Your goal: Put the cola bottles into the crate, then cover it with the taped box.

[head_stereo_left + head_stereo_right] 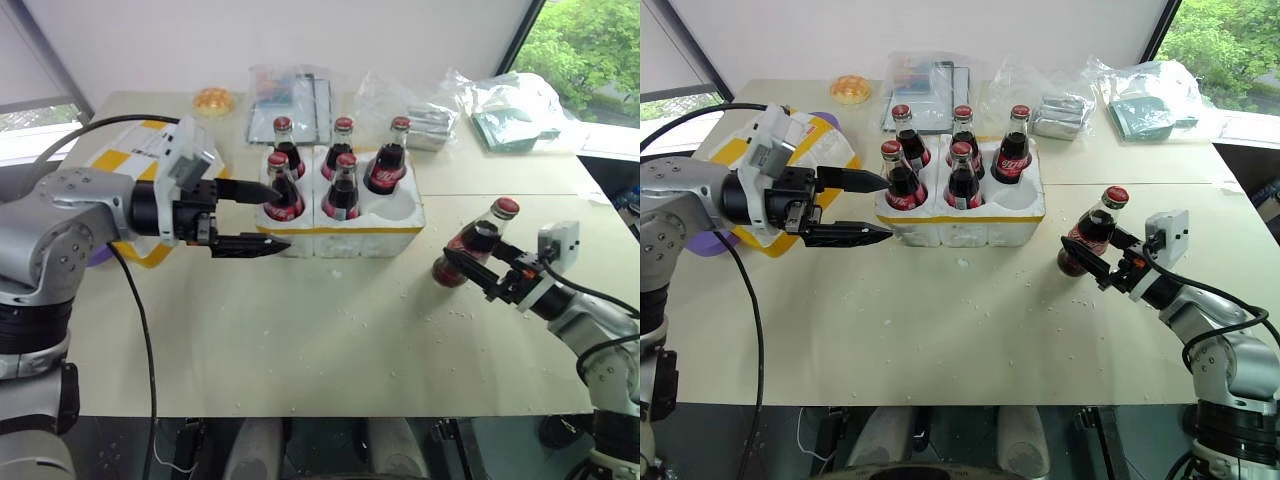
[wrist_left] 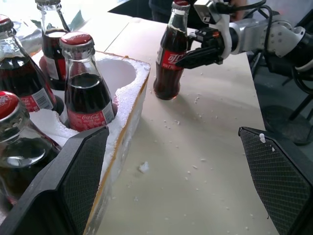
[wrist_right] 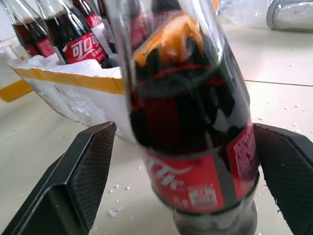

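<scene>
On the table's right, the right gripper [image 1: 478, 262], jaws wide, is straddling the sixth bottle [image 1: 474, 245], apparently ungripped, while five are sitting in the crate [image 1: 396, 220].

Beige table [image 1: 330, 340], seam running across far half; white crumbs [image 1: 455, 316] scattered over near and middle surface. Orange-yellow round item [image 1: 214, 100] at far left edge. Clear plastic bag [image 1: 292, 97] with dark flat contents beside it, far centre. Silvery packet [image 1: 430, 127] in crinkled clear wrap to right of that. Greenish flat item [image 1: 515, 125] in clear bag at far right. Purple object [image 1: 706, 244] partly hidden at left edge. Window [image 1: 588, 50] with green foliage at upper right.
</scene>
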